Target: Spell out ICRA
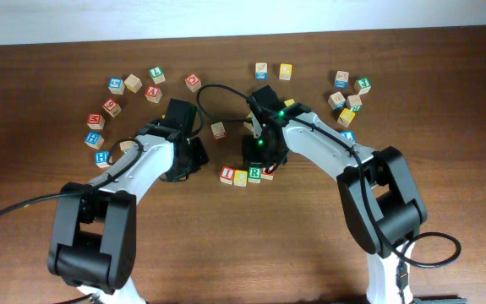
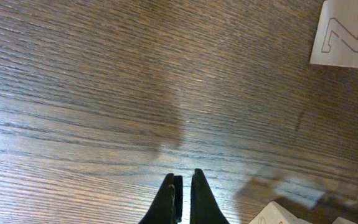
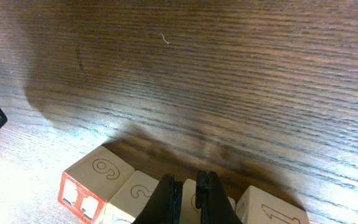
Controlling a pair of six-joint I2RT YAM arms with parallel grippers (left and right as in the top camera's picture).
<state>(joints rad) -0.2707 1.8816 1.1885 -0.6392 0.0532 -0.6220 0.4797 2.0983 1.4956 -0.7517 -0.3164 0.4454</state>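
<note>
A row of letter blocks lies at mid-table: a red I block (image 1: pixel 226 176), a yellow block (image 1: pixel 240 178) and an R block (image 1: pixel 254 175), with a fourth mostly hidden under my right gripper (image 1: pixel 261 159). In the right wrist view, the row shows as four blocks along the bottom edge, the leftmost with a red side (image 3: pixel 91 183). My right gripper (image 3: pixel 188 186) is shut with only a thin gap. It sits over the third block and holds nothing. My left gripper (image 2: pixel 182 186) is shut and empty over bare wood, left of the row (image 1: pixel 185 160).
Loose blocks lie in an arc: a left cluster (image 1: pixel 111 107), two at the back (image 1: pixel 262 70), a right cluster (image 1: pixel 346 116) and one (image 1: pixel 219 130) between the arms. A Z block (image 2: pixel 343 34) and another block's corner (image 2: pixel 278 214) show in the left wrist view.
</note>
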